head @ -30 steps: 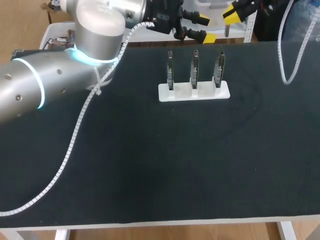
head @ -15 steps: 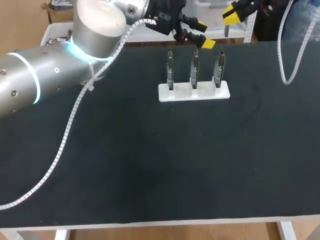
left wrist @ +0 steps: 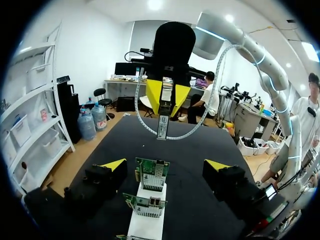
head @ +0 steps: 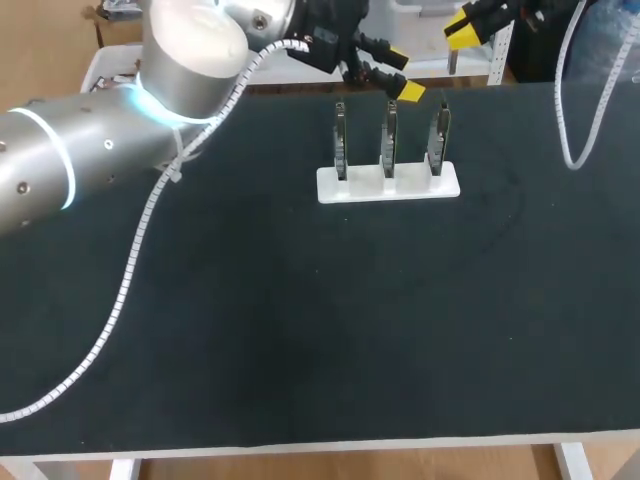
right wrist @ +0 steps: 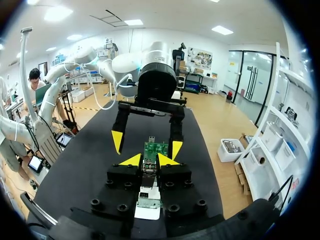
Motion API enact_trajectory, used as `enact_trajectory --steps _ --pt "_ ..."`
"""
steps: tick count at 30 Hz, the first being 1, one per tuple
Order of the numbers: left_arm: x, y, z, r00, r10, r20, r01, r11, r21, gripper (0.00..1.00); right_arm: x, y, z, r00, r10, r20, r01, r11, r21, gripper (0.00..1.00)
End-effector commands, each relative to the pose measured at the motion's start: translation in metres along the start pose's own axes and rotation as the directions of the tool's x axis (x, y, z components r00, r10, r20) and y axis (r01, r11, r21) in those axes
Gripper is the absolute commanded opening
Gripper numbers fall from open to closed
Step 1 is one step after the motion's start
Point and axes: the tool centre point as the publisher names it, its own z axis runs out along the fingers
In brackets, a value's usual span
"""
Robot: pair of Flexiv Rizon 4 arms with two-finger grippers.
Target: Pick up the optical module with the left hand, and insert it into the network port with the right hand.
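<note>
My right gripper (head: 462, 28) hangs past the table's far edge, shut on a slim grey optical module (head: 452, 61) that points down. In the right wrist view the module (right wrist: 148, 175) sits pinched between the yellow tips of that gripper (right wrist: 150, 160). A white stand (head: 388, 184) holds three upright network cards (head: 388, 138). My left gripper (head: 403, 71) is open just behind the middle card. In the left wrist view it (left wrist: 165, 166) straddles the far green card (left wrist: 151, 174) without touching it, and the right gripper's module (left wrist: 162, 124) hangs beyond.
A white ribbed cable (head: 140, 255) trails from my left arm across the left side of the black table (head: 330, 330). Another cable loop (head: 575, 110) hangs over the far right corner. The stand is the only thing standing on the mat.
My left gripper has dropped slightly toward the stand's middle card while the arm's elbow swung left. The right gripper and its module have kept still.
</note>
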Motion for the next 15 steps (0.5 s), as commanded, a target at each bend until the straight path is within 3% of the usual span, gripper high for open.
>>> enact_trajectory --steps 1,10,15 --pt "-0.0009 -0.0024 -0.0033 1.0 0.003 0.001 -0.003 1.0 -0.009 1.0 0.0002 -0.0078 -0.0013 1.0 -0.001 0.003 0.003 0.657 -0.754 0.0" --pt "-0.0055 -0.0056 0.0004 0.993 0.049 -0.109 -0.052 0.998 -0.027 1.0 0.0008 -0.0061 -0.0013 1.0 0.002 0.002 0.0 0.66 -0.752 0.0" --pt "-0.0053 -0.0054 0.0015 0.994 0.048 -0.1 -0.05 0.999 -0.02 1.0 0.0026 -0.0049 -0.0028 1.0 0.003 0.001 -0.002 0.662 -0.75 0.0"
